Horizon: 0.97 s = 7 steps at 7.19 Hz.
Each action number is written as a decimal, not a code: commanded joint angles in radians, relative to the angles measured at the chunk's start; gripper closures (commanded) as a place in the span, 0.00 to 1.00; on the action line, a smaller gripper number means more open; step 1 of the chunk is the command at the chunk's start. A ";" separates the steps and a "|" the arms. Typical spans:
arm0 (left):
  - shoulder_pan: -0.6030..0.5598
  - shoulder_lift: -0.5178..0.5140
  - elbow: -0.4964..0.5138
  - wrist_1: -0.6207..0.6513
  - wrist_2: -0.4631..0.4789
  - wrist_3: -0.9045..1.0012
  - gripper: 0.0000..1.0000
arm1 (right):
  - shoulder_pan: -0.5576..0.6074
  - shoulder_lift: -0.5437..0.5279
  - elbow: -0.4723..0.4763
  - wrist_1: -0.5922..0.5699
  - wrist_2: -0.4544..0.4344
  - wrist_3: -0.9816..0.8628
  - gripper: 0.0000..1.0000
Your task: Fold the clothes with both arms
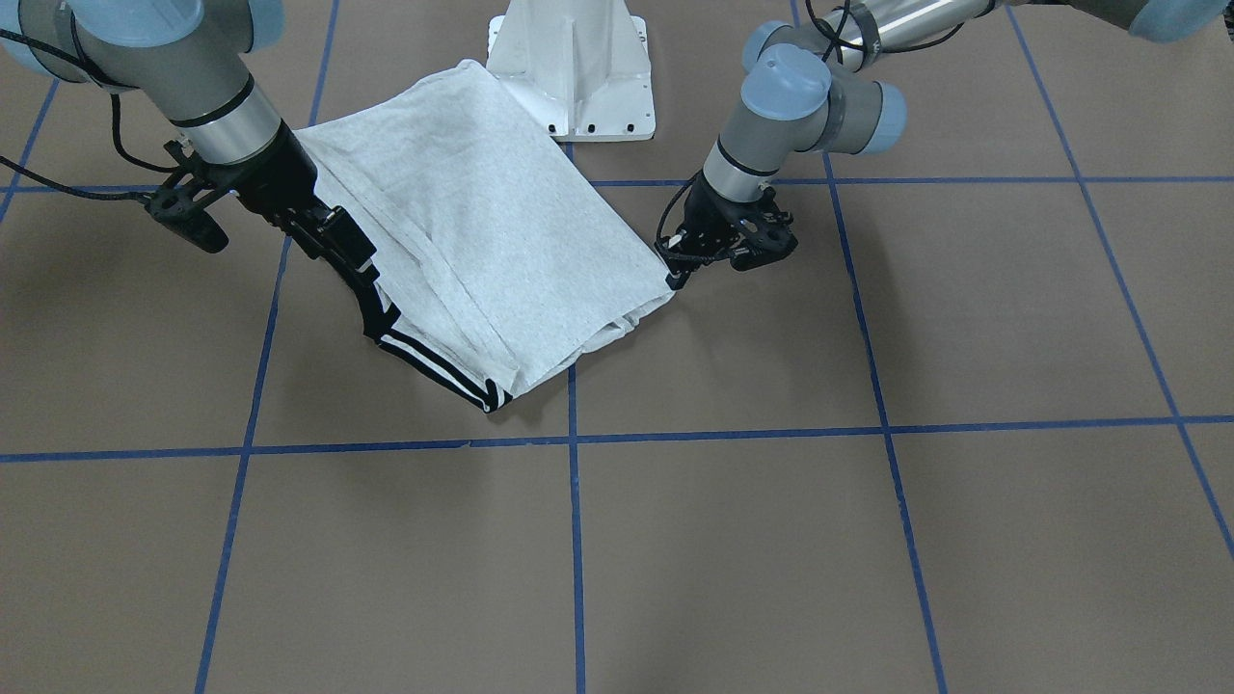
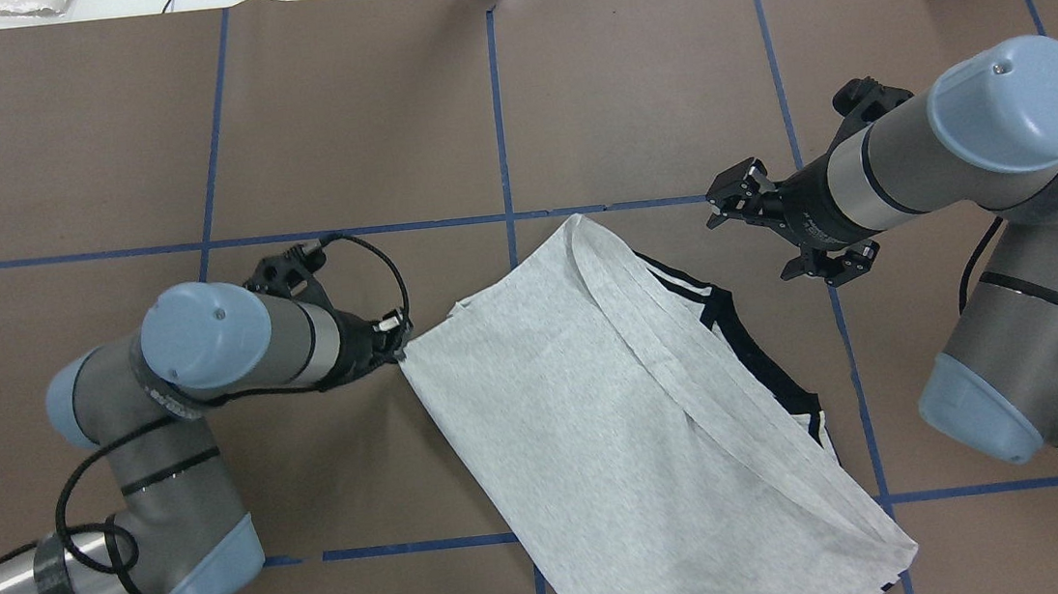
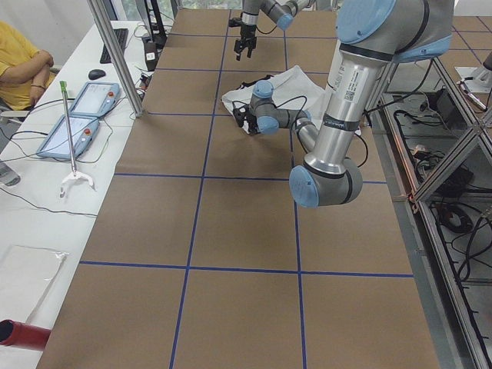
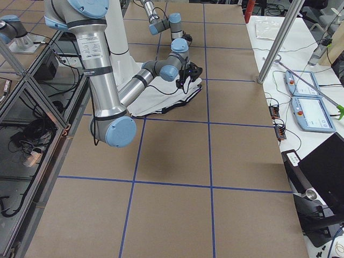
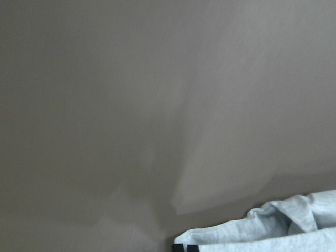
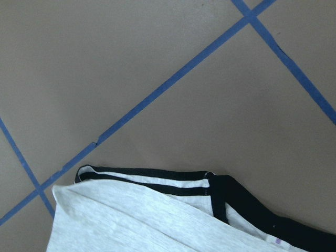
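The grey T-shirt (image 1: 501, 231) lies folded on the brown table, print hidden, its black collar and black-and-cream stripes (image 2: 694, 296) showing along one edge. It also shows in the overhead view (image 2: 598, 407). My left gripper (image 1: 680, 275) is low at the shirt's corner and shut on it (image 2: 398, 346); the left wrist view shows bunched grey fabric (image 5: 283, 231) at its bottom edge. My right gripper (image 2: 752, 244) is open and empty, raised above the striped edge (image 1: 352, 255). The right wrist view looks down on the stripes and collar (image 6: 157, 184).
The white pedestal base (image 1: 574, 67) stands just behind the shirt. Blue tape lines (image 1: 574, 540) grid the table. Beyond the table's front edge are a metal pole (image 3: 115, 54), two teach pendants (image 3: 77, 115) and a seated person in yellow (image 3: 19, 65).
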 commanded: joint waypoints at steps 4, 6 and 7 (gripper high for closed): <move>-0.284 -0.373 0.582 -0.296 0.025 0.224 1.00 | 0.000 0.001 0.002 0.002 -0.027 0.001 0.00; -0.317 -0.487 0.784 -0.397 0.039 0.262 1.00 | -0.006 0.002 0.002 0.005 -0.035 0.000 0.00; -0.317 -0.516 0.818 -0.408 0.045 0.262 1.00 | -0.009 0.010 0.002 0.008 -0.043 0.000 0.00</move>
